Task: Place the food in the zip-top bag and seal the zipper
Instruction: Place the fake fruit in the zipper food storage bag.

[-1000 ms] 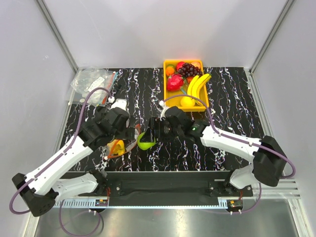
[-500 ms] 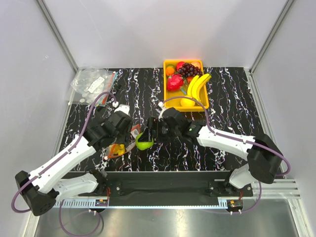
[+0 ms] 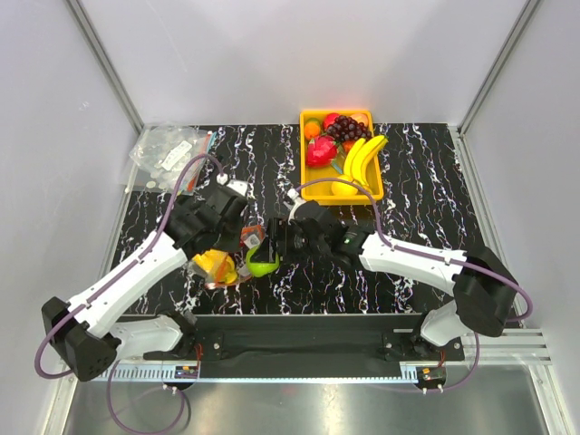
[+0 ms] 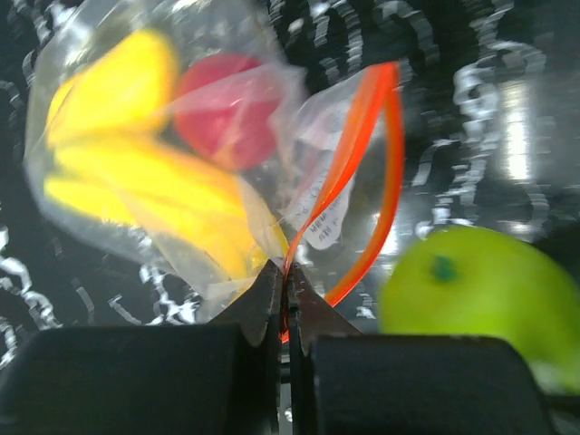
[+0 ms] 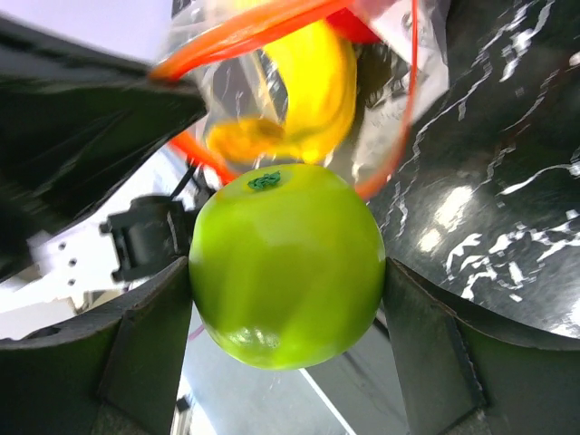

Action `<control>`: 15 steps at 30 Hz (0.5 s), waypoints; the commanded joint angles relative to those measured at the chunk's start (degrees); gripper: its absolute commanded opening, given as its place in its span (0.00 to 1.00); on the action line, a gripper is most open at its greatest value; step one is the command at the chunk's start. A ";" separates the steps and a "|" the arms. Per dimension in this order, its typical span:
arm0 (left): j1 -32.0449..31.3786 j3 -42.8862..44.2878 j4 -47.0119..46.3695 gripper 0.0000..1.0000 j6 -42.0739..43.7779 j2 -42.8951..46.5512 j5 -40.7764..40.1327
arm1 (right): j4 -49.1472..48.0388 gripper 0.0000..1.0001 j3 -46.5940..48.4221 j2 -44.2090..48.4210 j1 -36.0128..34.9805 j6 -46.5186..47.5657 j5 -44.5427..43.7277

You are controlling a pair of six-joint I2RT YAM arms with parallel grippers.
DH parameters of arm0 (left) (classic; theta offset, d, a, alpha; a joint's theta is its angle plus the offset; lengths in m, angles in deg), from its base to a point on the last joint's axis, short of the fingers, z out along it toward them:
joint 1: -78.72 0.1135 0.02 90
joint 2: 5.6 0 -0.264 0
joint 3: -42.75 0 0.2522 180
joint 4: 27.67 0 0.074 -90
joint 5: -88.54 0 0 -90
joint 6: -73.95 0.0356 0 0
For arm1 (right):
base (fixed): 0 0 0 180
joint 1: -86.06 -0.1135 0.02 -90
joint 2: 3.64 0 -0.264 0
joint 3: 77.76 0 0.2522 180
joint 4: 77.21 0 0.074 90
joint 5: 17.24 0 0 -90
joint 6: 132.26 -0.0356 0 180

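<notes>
A black counter with white streaks is seen from above. Two white and black arms are stretched over it, the left arm and the right arm, and they are brought close together near the middle of the near side.

A yellow tray is set at the far side of the counter, right of the middle. It is filled with bananas, dark grapes and some red and orange food.

A pile of clear packets is laid at the far left corner, well apart from the tray.

The zip-top bag is held up at the near side, left of the middle, under the left arm. Yellow food and a round red food are seen inside it.

A green apple is held just beside the bag's mouth, on its right.

The zipper is pulled open into a loop, so the mouth is open toward the apple.

The left gripper is pinched tight on the edge of the zip-top bag, right at the zipper. The right gripper is closed around the green apple, with one finger pressed on each side of it.
</notes>
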 commanded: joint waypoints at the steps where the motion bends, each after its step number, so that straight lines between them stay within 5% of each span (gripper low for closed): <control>1: 0.09 6.11 -3.33 0.00 0.66 -1.25 6.81 | -1.92 0.40 1.81 2.54 -0.35 0.65 -4.42; 15: -0.44 9.02 -4.91 0.00 0.22 -1.70 16.04 | -7.63 0.40 -0.91 1.50 -0.18 0.12 -20.76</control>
